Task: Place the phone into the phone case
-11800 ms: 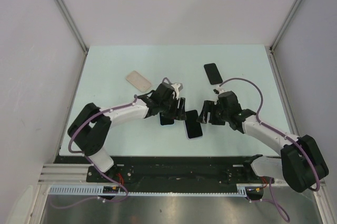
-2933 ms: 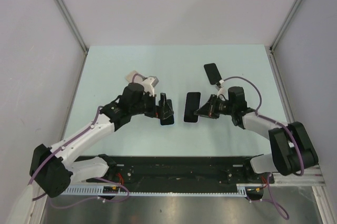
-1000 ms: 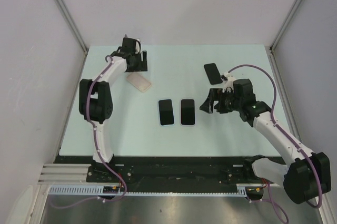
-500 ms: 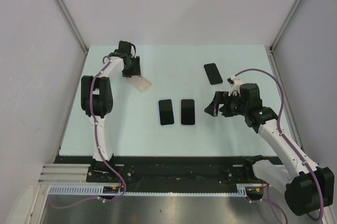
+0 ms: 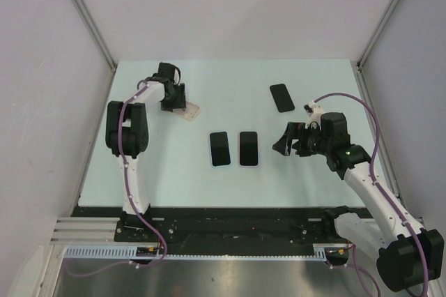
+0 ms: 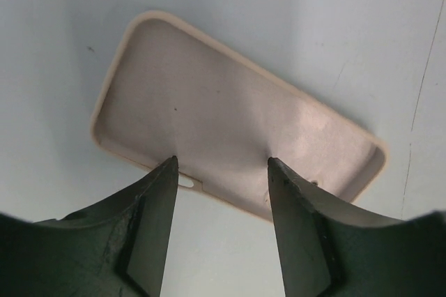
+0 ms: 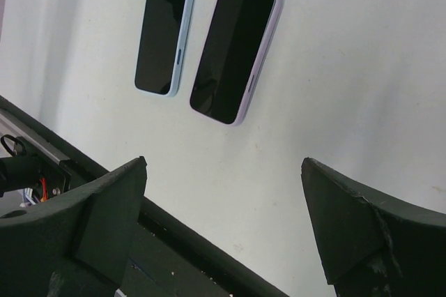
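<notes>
- The pale green table (image 5: pixel 139 171) carries everything, well spread out, and nothing blocks either arm.
- The left gripper (image 6: pixel 221 163) reaches to the far-left corner. Its fingers are apart, tips down at the long rim of the beige soft phone case (image 6: pixel 230 116), which lies hollow-up. It looks like a pick being lined up; nothing is clamped.
- The right gripper (image 7: pixel 224 163) hovers wide apart, right of centre, likely waiting on a phone.
- The lilac-edged black phone (image 7: pixel 235 53) and the light-blue-edged black phone (image 7: pixel 164 35) lie screen-up side by side at centre, well apart from the case.
- A plain black phone (image 5: pixel 281 97) lies far right, untouched.
</notes>
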Available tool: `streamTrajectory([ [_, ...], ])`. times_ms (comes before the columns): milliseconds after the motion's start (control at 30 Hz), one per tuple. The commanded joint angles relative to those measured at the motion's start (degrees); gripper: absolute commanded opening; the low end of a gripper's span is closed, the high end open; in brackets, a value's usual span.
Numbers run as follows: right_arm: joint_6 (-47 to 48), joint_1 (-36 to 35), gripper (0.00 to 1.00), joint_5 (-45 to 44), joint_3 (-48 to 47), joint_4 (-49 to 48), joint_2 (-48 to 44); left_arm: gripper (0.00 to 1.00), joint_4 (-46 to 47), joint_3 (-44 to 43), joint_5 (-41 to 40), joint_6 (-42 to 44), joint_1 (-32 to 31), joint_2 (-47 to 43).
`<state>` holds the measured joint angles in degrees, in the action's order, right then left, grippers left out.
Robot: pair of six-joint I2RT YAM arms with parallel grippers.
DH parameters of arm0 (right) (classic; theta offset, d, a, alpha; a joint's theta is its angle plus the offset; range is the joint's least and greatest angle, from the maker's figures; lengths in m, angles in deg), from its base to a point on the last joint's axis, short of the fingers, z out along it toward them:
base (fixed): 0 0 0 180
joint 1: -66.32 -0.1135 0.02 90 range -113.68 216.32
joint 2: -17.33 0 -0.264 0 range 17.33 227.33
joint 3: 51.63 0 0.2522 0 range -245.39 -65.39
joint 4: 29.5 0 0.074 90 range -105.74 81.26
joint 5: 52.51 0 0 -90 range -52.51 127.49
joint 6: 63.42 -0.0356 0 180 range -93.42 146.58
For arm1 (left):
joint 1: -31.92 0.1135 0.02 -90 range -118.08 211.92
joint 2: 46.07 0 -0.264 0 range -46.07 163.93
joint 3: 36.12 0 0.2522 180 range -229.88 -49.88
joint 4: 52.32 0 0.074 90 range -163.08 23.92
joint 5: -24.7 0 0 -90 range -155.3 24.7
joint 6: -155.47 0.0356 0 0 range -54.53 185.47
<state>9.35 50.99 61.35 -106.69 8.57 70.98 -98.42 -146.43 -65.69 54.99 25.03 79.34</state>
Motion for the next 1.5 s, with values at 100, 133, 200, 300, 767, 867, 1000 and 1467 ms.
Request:
streamTrajectory([
  [100,0.6,0.3,0.96,0.8,0.3,-0.1,-1.2,0.61,1.1,13.6,6.4,-6.6,0.0,-12.8],
  [133,0.6,0.3,0.96,0.8,0.3,-0.2,-1.3,0.61,2.0,15.6,8.0,-8.0,0.0,-14.6],
  [200,0.6,0.3,0.96,1.1,0.4,-0.5,-1.4,0.61,4.1,21.0,9.6,-9.8,-0.1,-19.1],
  [300,0.7,0.4,0.97,1.2,0.6,-0.7,-1.3,0.62,7.1,27.9,14.3,-12.1,-0.9,-25.0],
  [767,-6.7,3.3,1.0,-3.9,1.2,-0.9,-1.2,0.84,6.0,20.9,-3.3,3.2,0.6,-25.7],
  [867,-6.2,3.9,1.0,-2.6,1.4,-0.7,-1.2,0.86,2.1,13.5,3.3,8.9,1.3,-17.9],
  [1000,-6.5,4.4,1.0,-0.7,1.5,-0.8,-1.7,0.86,1.0,9.6,3.9,12.6,1.4,-11.9],
  [1467,-5.7,5.0,0.99,-3.2,1.5,0.1,-3.0,0.63,-0.6,11.4,3.4,14.0,1.4,-8.1],
])
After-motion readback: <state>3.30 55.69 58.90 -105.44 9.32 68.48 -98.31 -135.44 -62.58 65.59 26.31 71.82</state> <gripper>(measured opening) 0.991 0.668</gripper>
